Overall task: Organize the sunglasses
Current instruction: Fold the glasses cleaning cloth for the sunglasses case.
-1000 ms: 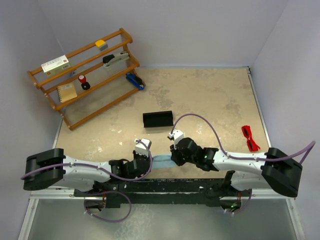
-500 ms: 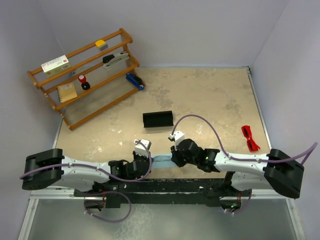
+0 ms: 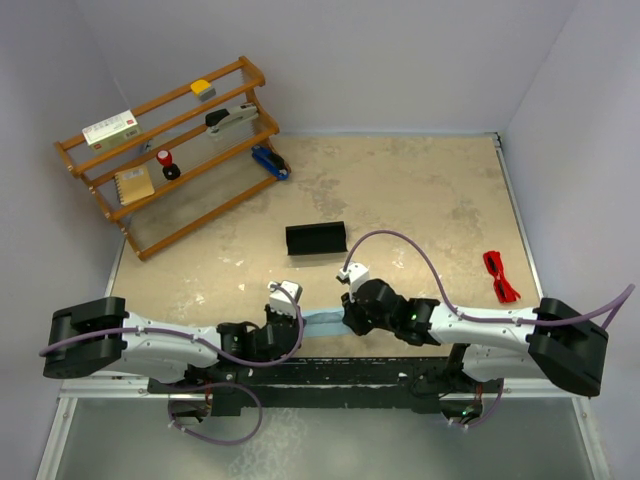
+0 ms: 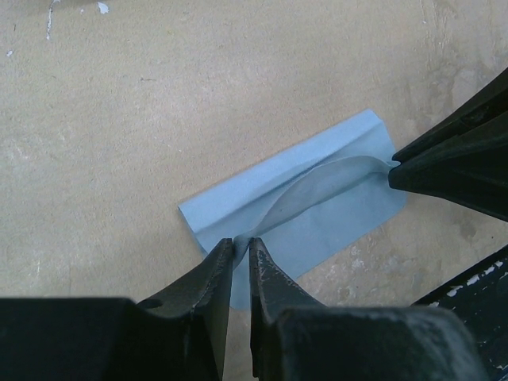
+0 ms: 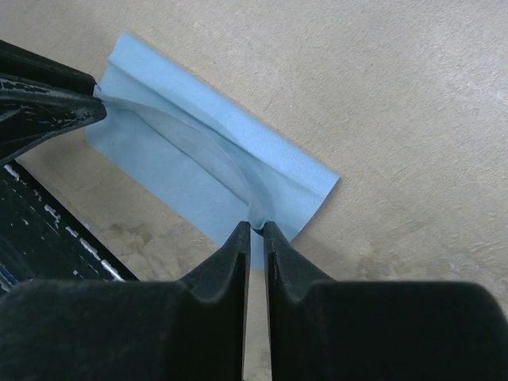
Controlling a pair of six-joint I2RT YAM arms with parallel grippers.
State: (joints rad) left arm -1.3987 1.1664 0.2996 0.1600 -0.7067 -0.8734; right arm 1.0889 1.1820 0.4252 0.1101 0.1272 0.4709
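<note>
The red folded sunglasses lie at the table's right side, far from both grippers. The open black case stands mid-table. A pale blue cloth lies folded near the front edge. My left gripper is shut on the cloth's left end; in the top view it is left of the cloth. My right gripper is shut on the cloth's right end; in the top view it is right of the cloth. The cloth has a raised fold between the two grippers, also seen in the right wrist view.
A wooden rack stands at the back left with a box, a stapler, a notebook and small items. A blue object lies at its right foot. The black front rail runs just below the cloth.
Both grippers have stayed almost in place with the cloth pinched between them. The sunglasses and the case have not moved.
</note>
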